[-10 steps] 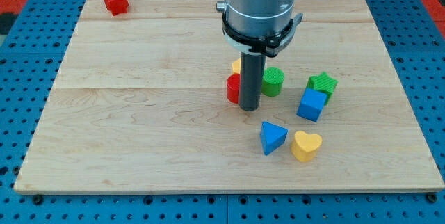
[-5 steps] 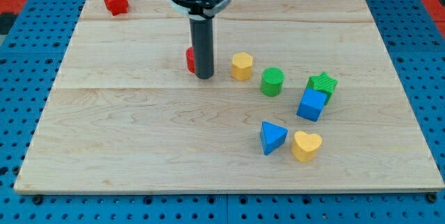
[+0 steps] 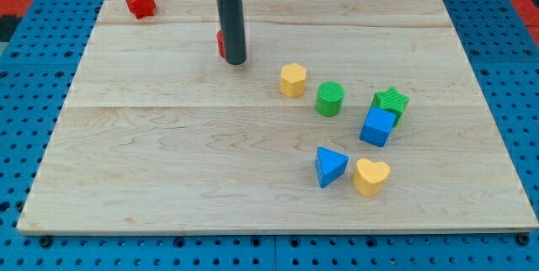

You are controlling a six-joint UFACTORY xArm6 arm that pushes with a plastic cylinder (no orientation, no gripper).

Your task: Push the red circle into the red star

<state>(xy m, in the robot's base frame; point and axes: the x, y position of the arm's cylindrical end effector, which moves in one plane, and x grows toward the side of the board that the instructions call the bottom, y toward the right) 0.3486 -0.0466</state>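
The red star (image 3: 140,2) sits near the board's top left corner. The red circle (image 3: 221,43) is mostly hidden behind my rod; only a sliver shows at the rod's left side. My tip (image 3: 235,61) rests on the board, touching the red circle from its right and bottom side. The red circle lies well to the right of and a little below the red star.
A yellow hexagon (image 3: 292,79), a green cylinder (image 3: 330,99), a green star (image 3: 392,102), a blue cube (image 3: 378,126), a blue triangle (image 3: 330,166) and a yellow heart (image 3: 370,176) lie in the board's right half. The wooden board (image 3: 168,162) lies on a blue pegboard.
My tip has moved up and to the left, pushing the red circle away from the yellow hexagon and green cylinder, toward the red star.
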